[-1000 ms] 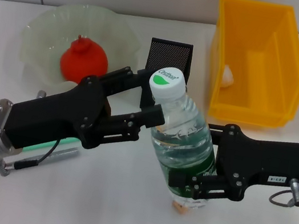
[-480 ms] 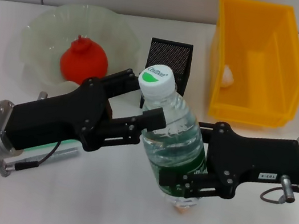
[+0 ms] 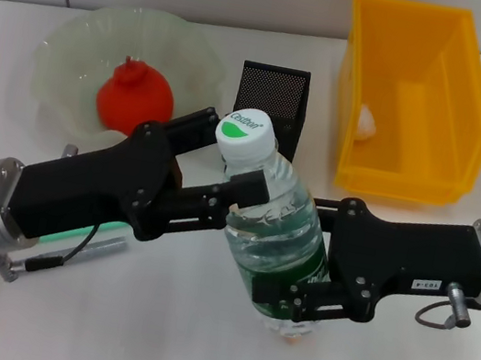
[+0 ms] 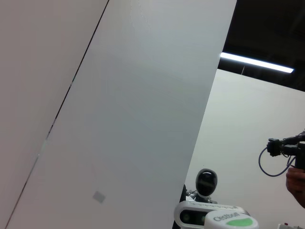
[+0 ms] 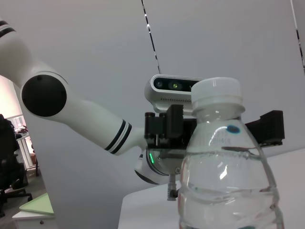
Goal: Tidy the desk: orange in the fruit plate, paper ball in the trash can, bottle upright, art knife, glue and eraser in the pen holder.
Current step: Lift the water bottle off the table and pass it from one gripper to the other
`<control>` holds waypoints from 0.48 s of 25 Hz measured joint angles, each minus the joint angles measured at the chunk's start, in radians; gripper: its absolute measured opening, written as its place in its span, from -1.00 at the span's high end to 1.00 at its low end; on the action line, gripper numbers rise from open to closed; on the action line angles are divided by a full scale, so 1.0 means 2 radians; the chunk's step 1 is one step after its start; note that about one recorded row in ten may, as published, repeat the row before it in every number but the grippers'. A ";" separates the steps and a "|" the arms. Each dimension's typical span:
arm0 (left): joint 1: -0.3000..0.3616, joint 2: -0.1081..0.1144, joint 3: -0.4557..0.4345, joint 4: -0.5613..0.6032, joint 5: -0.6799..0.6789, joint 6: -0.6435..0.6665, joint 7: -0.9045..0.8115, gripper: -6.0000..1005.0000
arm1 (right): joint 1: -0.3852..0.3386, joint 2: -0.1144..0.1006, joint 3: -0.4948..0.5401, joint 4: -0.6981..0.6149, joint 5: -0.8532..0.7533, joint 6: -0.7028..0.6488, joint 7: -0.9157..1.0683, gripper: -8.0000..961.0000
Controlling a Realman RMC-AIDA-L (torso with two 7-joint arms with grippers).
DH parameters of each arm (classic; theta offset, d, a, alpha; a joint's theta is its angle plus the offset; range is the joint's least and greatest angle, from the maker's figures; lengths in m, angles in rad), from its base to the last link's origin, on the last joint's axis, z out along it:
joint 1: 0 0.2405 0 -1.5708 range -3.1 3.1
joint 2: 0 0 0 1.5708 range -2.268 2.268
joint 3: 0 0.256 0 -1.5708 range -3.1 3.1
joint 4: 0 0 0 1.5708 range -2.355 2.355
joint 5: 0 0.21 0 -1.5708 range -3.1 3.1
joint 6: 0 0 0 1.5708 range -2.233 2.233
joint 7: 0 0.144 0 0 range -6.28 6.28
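Observation:
The bottle [image 3: 279,234] is held nearly upright above the table's middle, its white cap [image 3: 245,131] leaning a little left. My right gripper [image 3: 303,250] is shut on its lower body at the green label. My left gripper [image 3: 236,153] is open, one finger on each side of the bottle's neck. The orange [image 3: 136,98] lies in the fruit plate [image 3: 79,40]. The paper ball [image 3: 366,120] lies in the trash can [image 3: 464,117]. The pen holder [image 3: 273,100] stands behind the bottle. A tan bit of the eraser [image 3: 290,337] shows under the bottle's base. The art knife [image 3: 101,248] is mostly hidden under my left arm.
The right wrist view shows the bottle [image 5: 224,162] close up, with the left gripper's black fingers [image 5: 164,129] behind it. The left wrist view shows the cap [image 4: 231,221] and the wall. A cable plug [image 3: 20,268] hangs from the left arm.
My right gripper has carried the bottle to the left, bringing its neck between the left gripper's fingers. The left arm has stayed still. The eraser is now more hidden.

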 joint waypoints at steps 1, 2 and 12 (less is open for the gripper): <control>-0.001 0.000 0.000 -0.001 0.000 0.000 0.000 -0.63 | 0.000 0.000 0.000 0.000 0.000 0.000 0.000 -0.61; -0.001 0.000 0.000 -0.001 0.000 0.000 0.000 -0.63 | 0.000 0.000 0.000 0.000 0.000 0.000 0.000 -0.61; -0.012 0.000 -0.001 -0.019 0.000 0.004 -0.001 -0.62 | 0.002 0.000 0.000 0.006 0.000 0.000 -0.001 -0.62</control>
